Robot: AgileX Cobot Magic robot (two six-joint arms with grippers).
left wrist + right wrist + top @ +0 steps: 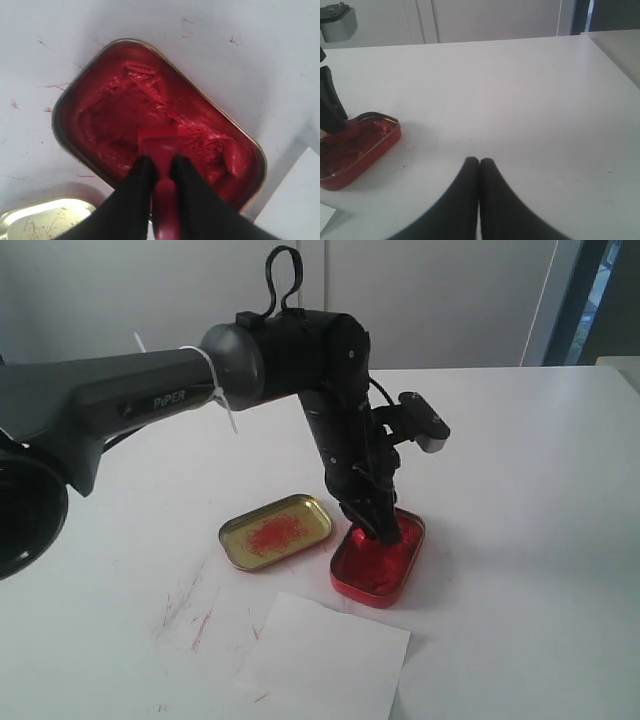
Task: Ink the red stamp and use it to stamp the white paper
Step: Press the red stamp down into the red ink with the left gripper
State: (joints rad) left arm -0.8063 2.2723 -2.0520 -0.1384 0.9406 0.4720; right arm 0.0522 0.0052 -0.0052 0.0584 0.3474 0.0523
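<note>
Inside left tool [162, 164], red stamp [159, 146]

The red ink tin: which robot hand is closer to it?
Left. The left hand is over the red ink tin, holding the red stamp in its ink; the right hand sits apart, over the table.

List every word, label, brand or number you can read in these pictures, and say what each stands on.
"PiPER": on the grey casing of the left arm.
No other text: the white paper, red ink tin and gold lid bear none, and the red marks on the table are scribbles, not letters.
</note>
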